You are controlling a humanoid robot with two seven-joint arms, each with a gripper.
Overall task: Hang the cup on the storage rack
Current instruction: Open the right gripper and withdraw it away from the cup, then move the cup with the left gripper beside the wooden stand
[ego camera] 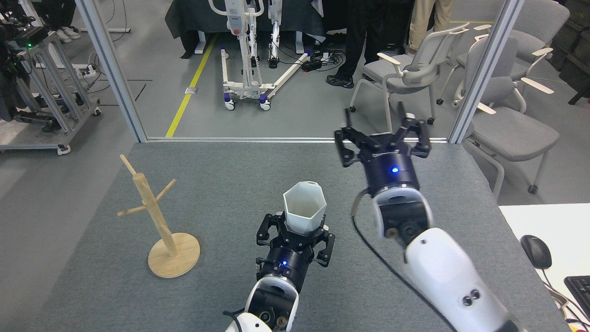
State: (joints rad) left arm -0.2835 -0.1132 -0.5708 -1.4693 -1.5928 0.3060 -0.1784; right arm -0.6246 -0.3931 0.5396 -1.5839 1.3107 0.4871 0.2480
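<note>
The white cup is in the left gripper. The black fingers are closed around the bottom part of the cup, and the cup sits upright with its open top facing up. I cannot see its little handle from here.

The wooden storage rack stands on the grey table. Taking the rack as the marker, the cup is well off to the right of it, at about the same level as the middle of the post. None of the pegs have anything on them.

The right gripper is even farther from the rack, beyond the cup and up near the far edge of the table. Its fingers are spread wide open and it holds nothing.

So the picking-up part looks done: the cup is in a firm-looking hold. The hanging part is not done yet. I think the left arm needs to carry the cup over toward the rack, turn it so the handle loop faces a peg, and slip the loop on. Since the handle is hidden, I cannot tell which way it points now.
</note>
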